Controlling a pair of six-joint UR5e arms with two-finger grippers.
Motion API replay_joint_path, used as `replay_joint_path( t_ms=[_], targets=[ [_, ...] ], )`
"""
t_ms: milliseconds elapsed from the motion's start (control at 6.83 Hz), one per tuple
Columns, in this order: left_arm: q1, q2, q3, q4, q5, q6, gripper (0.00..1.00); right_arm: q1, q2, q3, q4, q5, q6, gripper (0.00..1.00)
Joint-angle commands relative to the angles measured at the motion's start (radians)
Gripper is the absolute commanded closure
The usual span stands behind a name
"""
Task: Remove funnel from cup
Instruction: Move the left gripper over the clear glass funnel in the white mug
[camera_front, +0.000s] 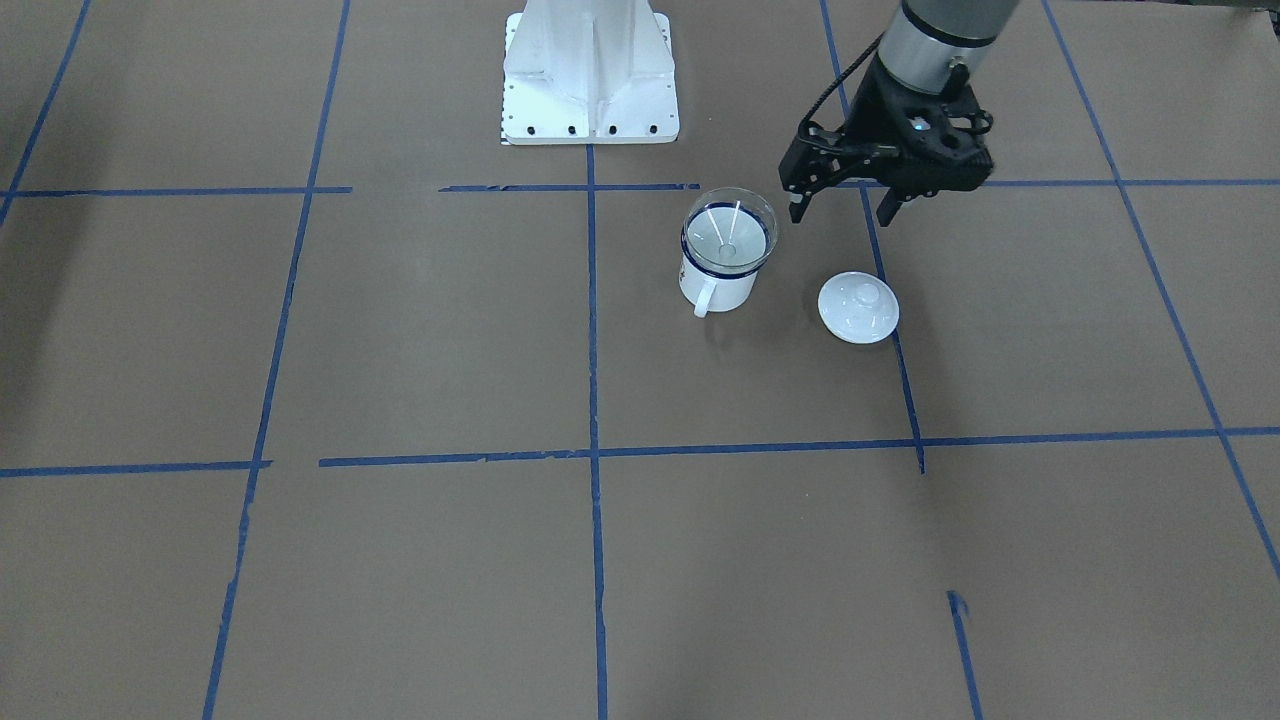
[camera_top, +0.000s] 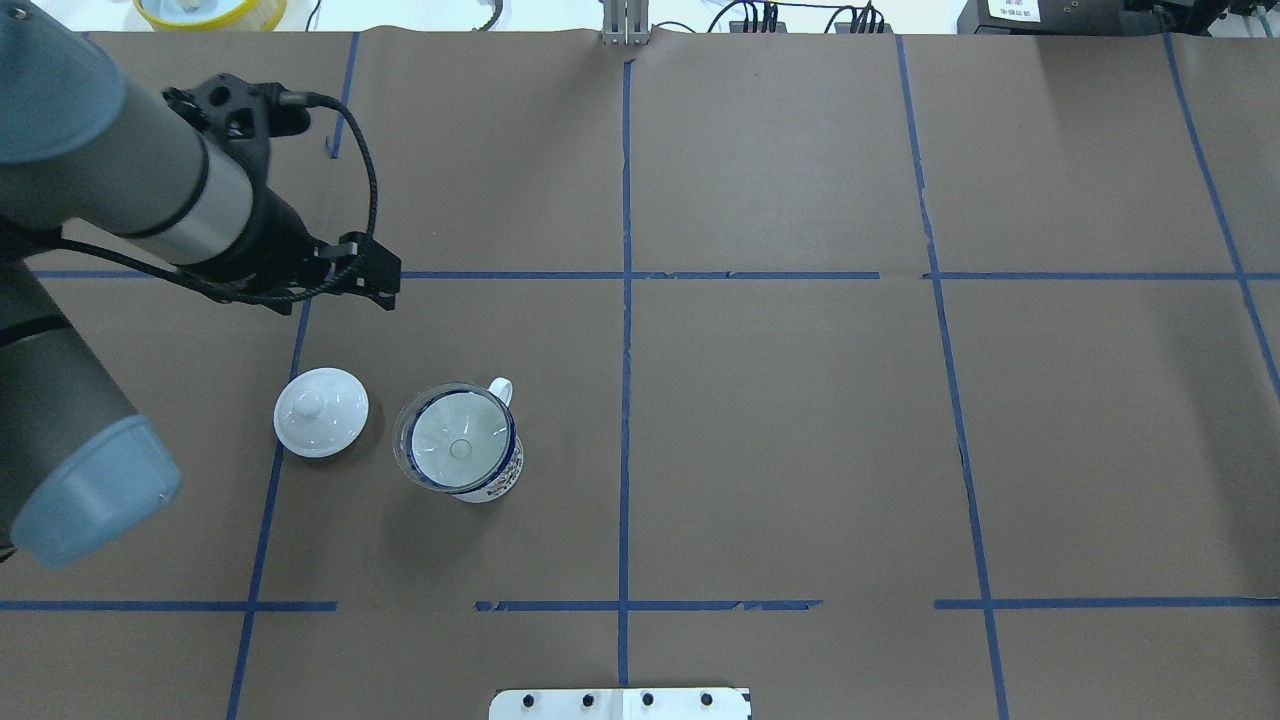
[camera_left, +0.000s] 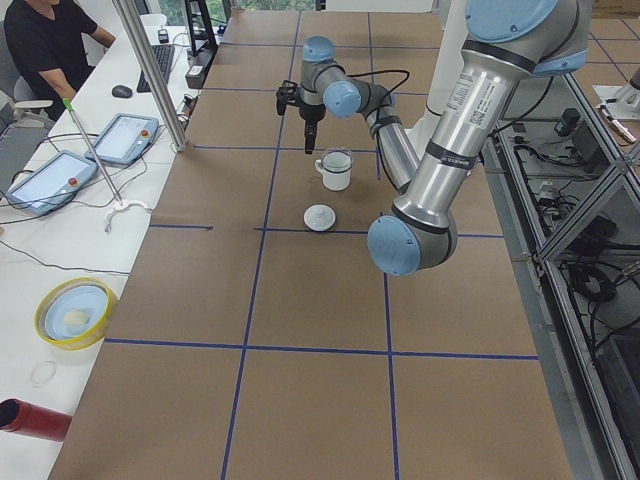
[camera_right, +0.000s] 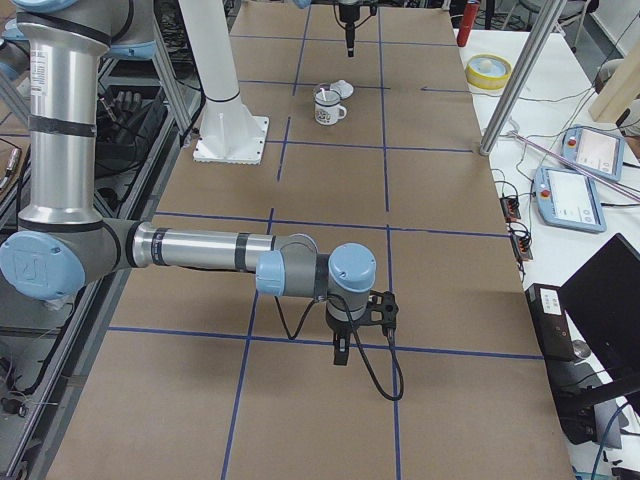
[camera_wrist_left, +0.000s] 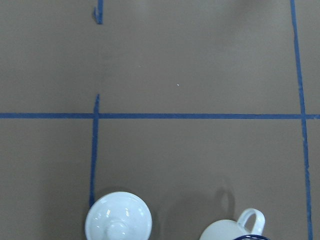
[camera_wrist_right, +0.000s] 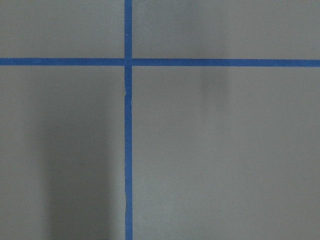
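Note:
The cup, a white enamel mug with a dark blue rim, stands upright on the brown table with its handle toward the operators' side. The clear funnel sits in it, its wide rim standing above the mug's rim and its spout down inside. Both show in the overhead view as well: the funnel in the cup. My left gripper is open and empty, hovering above the table beside the cup, apart from it. My right gripper hangs far away over bare table; it is open.
A round white knobbed lid lies on the table next to the cup, below the left gripper. The robot's white base stands behind the cup. A yellow bowl and operator tablets lie off the table's far edge.

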Motion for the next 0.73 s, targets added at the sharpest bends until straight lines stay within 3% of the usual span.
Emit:
replay_joint_path(
  t_ms=[0,585],
  targets=[
    [0.117,-0.106,0.042,0.084,0.07,-0.025,0.0,0.0,0.0,0.0,0.0,0.0,0.0,0.0],
    [0.244,-0.12,0.227,-0.062,0.167,-0.14,0.0,0.0,0.0,0.0,0.0,0.0,0.0,0.0]
  ],
)
